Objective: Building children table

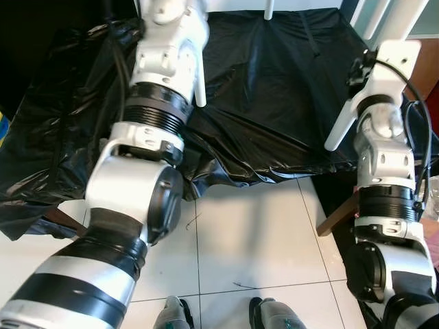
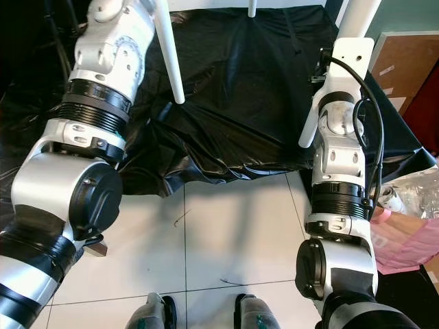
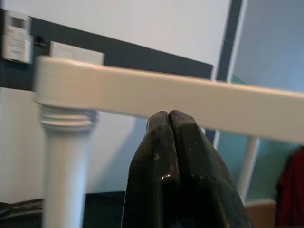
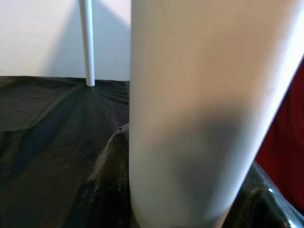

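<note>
**White legs, black sheet, pale tiles**

The table legs [image 2: 169, 58] are plain white, as is the table's frame rail [image 3: 190, 102]. Under them lies a glossy black plastic sheet [image 1: 274, 89], creased, with grey highlights. The floor [image 1: 254, 240] is off-white tile with thin dark grout lines. Both arms are silver-white with black ribbed bands and black joint caps. The left tool [image 3: 175, 161] has shiny black fingers; the right tool [image 4: 142, 190] is black too, around a white leg [image 4: 204, 104]. A pink bag [image 2: 401, 240] and a brown board [image 2: 405, 58] sit at the right.
</note>
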### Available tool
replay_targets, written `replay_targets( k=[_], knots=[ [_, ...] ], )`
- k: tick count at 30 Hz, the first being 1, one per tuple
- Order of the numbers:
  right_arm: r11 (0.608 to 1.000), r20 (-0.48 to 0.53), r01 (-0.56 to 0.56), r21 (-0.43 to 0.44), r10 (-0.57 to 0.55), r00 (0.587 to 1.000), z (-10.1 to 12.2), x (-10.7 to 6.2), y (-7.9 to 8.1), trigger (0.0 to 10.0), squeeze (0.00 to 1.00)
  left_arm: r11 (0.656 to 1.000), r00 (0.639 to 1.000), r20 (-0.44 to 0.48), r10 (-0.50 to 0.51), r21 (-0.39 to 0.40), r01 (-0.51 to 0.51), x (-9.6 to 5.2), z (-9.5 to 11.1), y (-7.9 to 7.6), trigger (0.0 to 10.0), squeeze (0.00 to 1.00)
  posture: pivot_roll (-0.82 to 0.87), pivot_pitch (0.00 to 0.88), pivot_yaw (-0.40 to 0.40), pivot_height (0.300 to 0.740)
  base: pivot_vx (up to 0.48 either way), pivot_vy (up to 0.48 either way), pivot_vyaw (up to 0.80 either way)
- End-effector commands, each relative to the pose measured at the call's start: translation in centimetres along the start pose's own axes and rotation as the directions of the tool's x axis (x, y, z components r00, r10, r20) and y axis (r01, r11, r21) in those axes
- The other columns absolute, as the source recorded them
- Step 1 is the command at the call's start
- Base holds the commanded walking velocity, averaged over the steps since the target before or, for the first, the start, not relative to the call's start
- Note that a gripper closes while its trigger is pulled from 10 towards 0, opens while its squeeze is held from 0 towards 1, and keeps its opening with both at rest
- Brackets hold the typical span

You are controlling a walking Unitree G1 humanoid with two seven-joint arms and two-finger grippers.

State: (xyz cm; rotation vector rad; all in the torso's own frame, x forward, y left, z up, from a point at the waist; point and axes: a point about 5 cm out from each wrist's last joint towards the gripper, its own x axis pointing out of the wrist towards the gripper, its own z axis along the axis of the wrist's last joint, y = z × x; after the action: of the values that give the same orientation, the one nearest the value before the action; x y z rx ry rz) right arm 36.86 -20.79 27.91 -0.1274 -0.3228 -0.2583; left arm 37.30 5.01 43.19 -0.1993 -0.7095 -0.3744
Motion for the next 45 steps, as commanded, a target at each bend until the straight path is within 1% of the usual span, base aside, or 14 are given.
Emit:
replay_targets(
  k=[1,2,4,5,10,11,12,14,19,26,33,35,40,45],
  knots=[
    [0.996,-0.031,-0.078,-0.050,0.076,0.997,-1.1,-0.4,1.7,10.0,0.00,0.999,0.999,-0.021,-0.044,0.019,0.044,-0.3,-0.4,-0.2,10.0,0.00,-0.03,0.168,0.005,0.740,0.000,0.000,0.00],
    [0.996,-0.034,-0.087,-0.024,0.086,0.996,-2.1,-0.7,2.0,10.0,0.09,0.997,0.995,-0.072,-0.067,0.034,0.069,-1.1,-1.7,0.1,10.0,0.00,-0.03,0.169,0.007,0.740,0.000,0.000,0.00],
    [0.996,-0.034,-0.089,-0.020,0.088,0.995,-2.2,-0.8,2.0,10.0,0.09,0.997,0.994,-0.081,-0.069,0.035,0.072,-1.3,-1.9,0.2,10.0,0.00,-0.03,0.170,0.008,0.740,0.000,0.000,0.00],
    [0.996,-0.047,-0.092,-0.009,0.092,0.995,-2.8,-1.0,2.1,10.0,1.00,0.994,0.989,-0.126,-0.082,0.060,0.090,-2.0,-3.0,0.7,10.0,0.00,-0.02,0.173,0.009,0.740,0.000,0.000,0.00],
    [0.998,-0.063,-0.066,0.016,0.067,0.996,-4.1,-1.7,1.9,10.0,1.00,0.978,0.954,-0.264,-0.140,0.111,0.174,-5.5,-5.6,3.1,10.0,0.00,-0.01,0.186,0.016,0.740,0.000,0.000,0.00],
    [0.998,-0.057,-0.064,0.020,0.065,0.996,-4.1,-1.9,1.8,10.0,0.00,0.978,0.951,-0.278,-0.139,0.112,0.176,-6.1,-5.7,3.7,10.0,0.00,-0.01,0.185,0.016,0.740,0.000,0.000,0.00],
    [0.998,-0.054,-0.064,0.023,0.066,0.996,-4.2,-2.1,1.8,10.0,0.00,0.978,0.949,-0.284,-0.136,0.112,0.174,-6.4,-5.8,4.0,10.0,0.00,-0.01,0.185,0.016,0.740,0.000,0.000,0.00],
    [1.000,-0.021,-0.011,0.018,0.011,1.000,-4.5,-3.5,0.9,10.0,0.00,0.975,0.924,-0.372,-0.086,0.158,0.154,-9.9,-6.8,7.5,10.0,0.00,0.00,0.184,0.021,0.740,0.000,0.000,0.00],
    [0.998,0.000,0.058,0.000,-0.058,0.998,-5.3,-5.6,-0.1,10.0,0.00,0.966,0.898,-0.440,0.030,0.245,0.087,-14.6,-7.4,10.9,10.0,0.00,-0.01,0.187,0.031,0.740,0.000,0.000,0.00],
    [0.997,0.029,0.074,-0.030,-0.073,0.997,-6.1,-8.8,-0.6,10.0,0.00,0.941,0.878,-0.473,0.077,0.326,0.094,-20.0,-7.2,11.9,10.0,0.00,-0.01,0.171,0.038,0.740,0.000,0.000,0.00],
    [1.000,-0.008,-0.010,-0.017,0.010,1.000,-7.3,-10.9,-0.1,10.0,0.00,0.961,0.860,-0.496,0.115,0.276,0.031,-23.8,-7.1,12.1,10.0,0.00,0.00,0.154,0.037,0.740,0.000,0.000,0.00],
    [1.000,-0.015,-0.025,-0.017,0.025,1.000,-7.5,-11.1,0.1,10.0,0.00,0.965,0.847,-0.518,0.117,0.261,0.026,-24.6,-7.2,12.1,10.0,1.00,0.00,0.150,0.033,0.740,0.000,0.000,0.00],
    [0.998,-0.007,-0.063,-0.011,0.063,0.998,-7.5,-11.5,0.4,10.0,0.00,0.959,0.852,-0.514,0.095,0.278,0.061,-25.1,-6.8,11.8,10.0,1.00,0.00,0.150,0.030,0.740,0.000,0.000,0.00],
    [0.984,-0.010,-0.179,0.025,0.179,0.984,-7.9,-12.9,1.2,10.0,0.00,0.978,0.858,-0.510,0.061,0.201,0.050,-26.8,-6.1,11.1,10.0,1.00,0.01,0.150,0.039,0.740,0.000,0.000,0.00]
  ],
)
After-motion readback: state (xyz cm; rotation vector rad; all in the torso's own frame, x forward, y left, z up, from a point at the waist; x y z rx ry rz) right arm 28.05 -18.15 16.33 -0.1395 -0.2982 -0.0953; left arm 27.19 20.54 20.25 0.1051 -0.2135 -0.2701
